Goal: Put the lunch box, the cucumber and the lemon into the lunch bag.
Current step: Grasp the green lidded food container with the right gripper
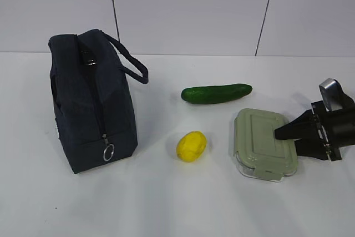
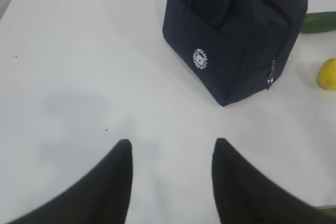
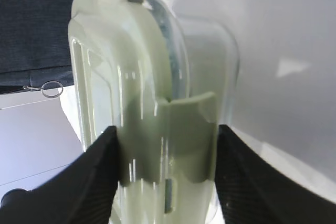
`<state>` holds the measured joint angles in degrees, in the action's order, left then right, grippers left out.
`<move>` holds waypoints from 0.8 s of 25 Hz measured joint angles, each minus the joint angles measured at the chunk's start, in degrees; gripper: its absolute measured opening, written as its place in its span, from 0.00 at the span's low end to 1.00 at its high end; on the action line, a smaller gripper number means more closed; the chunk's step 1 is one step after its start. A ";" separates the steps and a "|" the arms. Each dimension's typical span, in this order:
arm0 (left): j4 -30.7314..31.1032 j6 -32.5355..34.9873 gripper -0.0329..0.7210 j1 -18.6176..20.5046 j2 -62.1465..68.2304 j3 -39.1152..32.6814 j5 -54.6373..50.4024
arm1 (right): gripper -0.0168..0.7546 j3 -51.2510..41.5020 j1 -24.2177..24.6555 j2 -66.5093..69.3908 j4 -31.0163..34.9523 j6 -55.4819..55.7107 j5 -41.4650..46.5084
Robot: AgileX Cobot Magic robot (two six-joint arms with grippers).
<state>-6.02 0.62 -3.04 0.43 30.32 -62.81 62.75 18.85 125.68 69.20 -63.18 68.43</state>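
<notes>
Standing upright on the left of the white desk: dark navy fabric lunch bag, boxy with a rounded top, zipper closed down the near edge, metal ring pull hanging low, one loop handle arching toward the right. White round logo on the bag's side panel in the left wrist view.

Right of the bag, lying well apart from it: long glossy dark green cucumber, farther back on the desk. Nearer the front, between bag and box: small bright yellow oval lemon.

At the right: rectangular clear lunch box with a pale sage-green ridged lid, flat on the desk, clip latches visible at the edges. Right claw, black, reaching in from the right edge, fingers on either side of the box's near end. In the right wrist view, black fingers flanking the box at the latch, close against its sides; firm grasp or mere bracketing cannot be told.

Left claw released, hovering over bare desk, nothing between its black fingers, bag well ahead of it.
</notes>
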 joint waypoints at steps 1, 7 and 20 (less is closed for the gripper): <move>0.00 0.00 0.51 0.00 0.00 0.00 0.00 | 0.57 0.00 0.00 -0.14 0.00 0.13 -0.11; 0.00 0.00 0.51 0.00 0.00 -0.04 0.00 | 0.57 1.69 0.00 -2.15 -5.55 4.17 -0.72; 0.00 0.00 0.51 0.00 0.00 -0.04 0.00 | 0.57 2.90 0.00 -2.68 -6.87 8.26 -1.17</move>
<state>-6.02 0.62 -3.04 0.43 30.28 -62.81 65.65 18.85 123.00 62.33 -54.92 67.25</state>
